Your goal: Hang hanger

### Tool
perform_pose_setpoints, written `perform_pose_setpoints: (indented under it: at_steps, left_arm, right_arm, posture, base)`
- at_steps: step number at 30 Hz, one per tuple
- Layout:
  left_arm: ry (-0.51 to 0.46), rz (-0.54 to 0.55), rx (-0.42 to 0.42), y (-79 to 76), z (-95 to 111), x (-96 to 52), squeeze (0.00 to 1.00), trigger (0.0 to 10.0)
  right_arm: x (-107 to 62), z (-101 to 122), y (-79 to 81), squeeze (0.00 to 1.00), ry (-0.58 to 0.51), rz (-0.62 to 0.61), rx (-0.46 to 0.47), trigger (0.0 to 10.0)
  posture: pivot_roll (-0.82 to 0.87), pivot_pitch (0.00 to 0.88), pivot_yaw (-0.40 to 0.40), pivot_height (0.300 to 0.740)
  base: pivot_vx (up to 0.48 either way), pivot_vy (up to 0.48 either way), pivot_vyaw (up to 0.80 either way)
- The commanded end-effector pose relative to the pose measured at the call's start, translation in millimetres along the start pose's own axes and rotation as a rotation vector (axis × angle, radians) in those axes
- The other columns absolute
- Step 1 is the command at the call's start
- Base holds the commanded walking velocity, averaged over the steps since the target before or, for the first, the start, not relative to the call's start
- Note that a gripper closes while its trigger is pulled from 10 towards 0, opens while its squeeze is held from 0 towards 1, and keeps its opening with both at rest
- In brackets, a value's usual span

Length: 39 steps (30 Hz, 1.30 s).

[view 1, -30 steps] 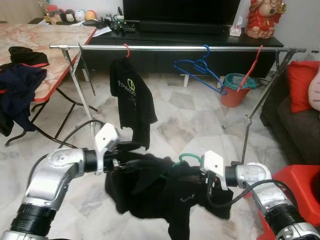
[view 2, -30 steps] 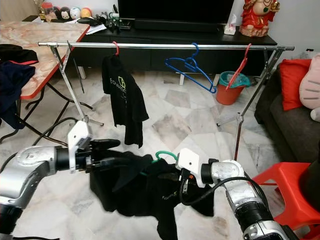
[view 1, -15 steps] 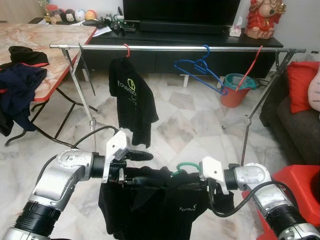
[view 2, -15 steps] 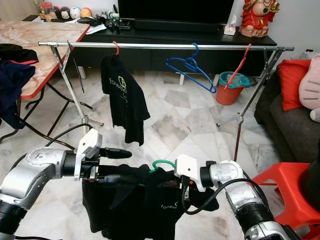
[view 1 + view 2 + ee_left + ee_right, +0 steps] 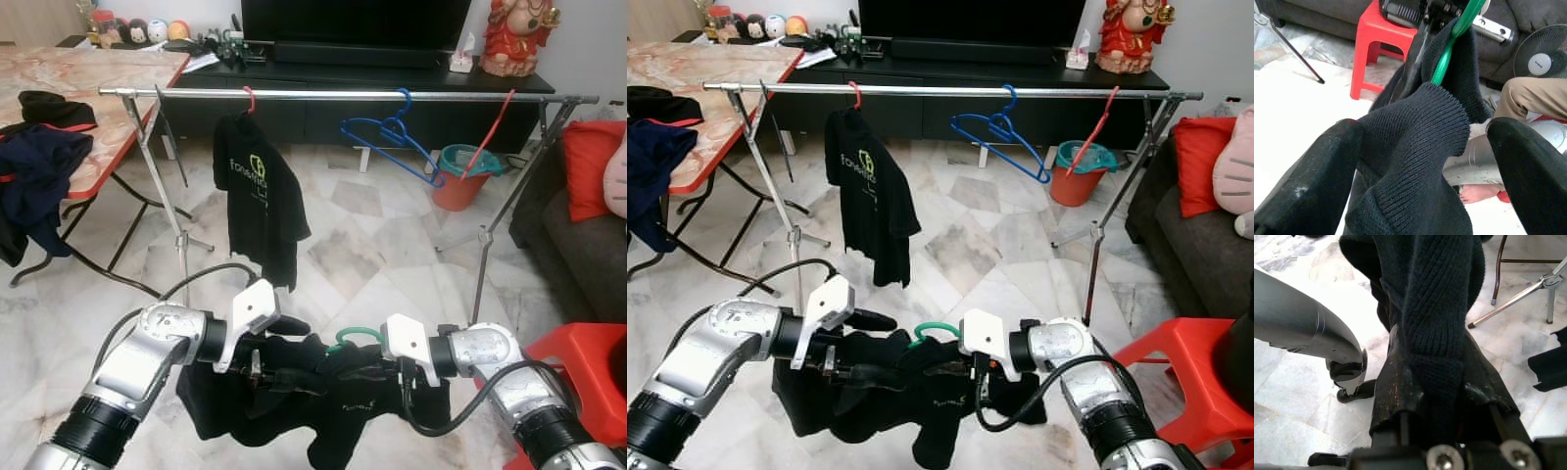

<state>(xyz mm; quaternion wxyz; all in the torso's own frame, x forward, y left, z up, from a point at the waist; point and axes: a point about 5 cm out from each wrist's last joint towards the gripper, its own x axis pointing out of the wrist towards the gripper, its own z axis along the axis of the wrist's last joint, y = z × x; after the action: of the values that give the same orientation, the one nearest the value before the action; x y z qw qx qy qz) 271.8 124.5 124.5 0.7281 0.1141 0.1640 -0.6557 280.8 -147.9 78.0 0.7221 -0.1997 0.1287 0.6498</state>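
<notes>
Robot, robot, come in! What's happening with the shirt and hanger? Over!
Right tool shut on black shirt. Left tool open around shirt collar. Green hanger inside shirt, not yet on rail. Rail gap free between hung shirt and blue hangers.

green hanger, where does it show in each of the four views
Left eye view: green hanger, low centre, its hook above the black shirt between both tools.
Right eye view: low centre, same spot.
Left wrist view: near the top centre, a green bar running into the dark knit.
Right wrist view: I cannot make it out; dark knit covers the right tool.
Shared landmark: the black shirt.
</notes>
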Motion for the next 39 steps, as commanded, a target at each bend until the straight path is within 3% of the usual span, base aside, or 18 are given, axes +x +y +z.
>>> perform_pose_setpoints:
  at_steps: [1, 3, 5, 6, 7, 8, 39]
  left_arm:
    - [0.034, -0.005, 0.015, 0.9, -1.3, 2.6, 0.00, 10.0]
    - [0.039, -0.002, 0.016, 1.4, -2.1, 4.4, 0.00, 9.7]
    - [0.044, -0.001, 0.018, 1.5, -2.1, 6.5, 0.00, 7.6]
    - [0.048, -0.005, 0.020, 1.2, -1.8, 8.2, 0.00, 2.8]
    - [0.048, -0.006, 0.021, 1.2, -1.7, 8.7, 0.00, 2.8]
    - [0.048, -0.006, 0.022, 1.2, -1.5, 9.1, 0.00, 0.0]
    - [0.082, -0.021, 0.027, 1.2, -4.1, 12.0, 0.00, 0.0]
  right_arm:
    - [2.2, 12.4, -2.1, 0.00, -0.043, 0.004, -0.048, 0.0]
    - [2.9, 12.9, -1.9, 0.00, -0.046, 0.004, -0.049, 0.0]
    - [3.3, 13.9, -1.8, 0.00, -0.053, 0.006, -0.050, 0.0]
    - [3.5, 15.3, -1.6, 0.00, -0.060, 0.008, -0.050, 0.0]
    - [3.4, 15.7, -1.6, 0.00, -0.061, 0.009, -0.050, 0.0]
    - [3.3, 15.8, -1.6, 0.00, -0.061, 0.010, -0.050, 0.0]
    - [2.6, 19.2, -6.5, 0.00, -0.062, -0.014, -0.055, 0.0]
  posture:
    - [-0.10, 0.000, -0.038, 0.740]
    - [-0.10, 0.000, -0.037, 0.740]
    - [-0.10, 0.000, -0.038, 0.740]
    - [-0.10, 0.000, -0.038, 0.740]
    - [-0.10, 0.000, -0.038, 0.740]
    - [-0.10, 0.000, -0.038, 0.740]
    - [-0.10, 0.000, -0.037, 0.740]
  base:
    - [0.000, 0.000, 0.00]
    - [0.000, 0.000, 0.00]
    - [0.000, 0.000, 0.00]
    - [0.000, 0.000, 0.00]
    - [0.000, 0.000, 0.00]
    - [0.000, 0.000, 0.00]
    - [0.000, 0.000, 0.00]
